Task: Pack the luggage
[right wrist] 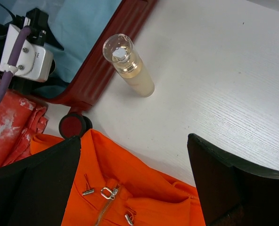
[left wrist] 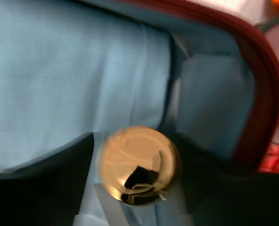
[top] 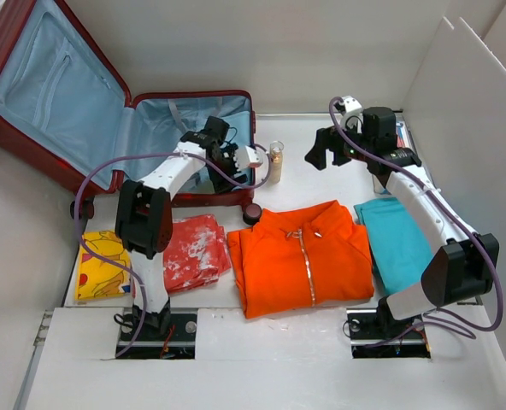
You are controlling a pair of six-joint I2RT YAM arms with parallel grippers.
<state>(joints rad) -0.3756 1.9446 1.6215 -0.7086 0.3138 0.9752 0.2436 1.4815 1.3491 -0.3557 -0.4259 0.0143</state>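
Inside the luggage (top: 82, 102), the left fingers (left wrist: 40, 183) are open around a gold ball (left wrist: 138, 165). The right fingers (right wrist: 36, 183) gape empty, bottle (right wrist: 128, 66) at 11 o'clock.

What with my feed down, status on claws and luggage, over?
Left claw inside the open luggage, open around a round gold object. Right claw open above the table behind the jacket. Bottle upright just outside the luggage; nothing blocking seen.

- The suitcase (top: 65, 94) lies open at the far left of the worktop (top: 321, 184).
- The bottle (top: 276, 161) stands just right of it.
- The jacket (top: 300, 256) lies in front of both.
- The folded cloth (top: 398, 243) lies right of the jacket.
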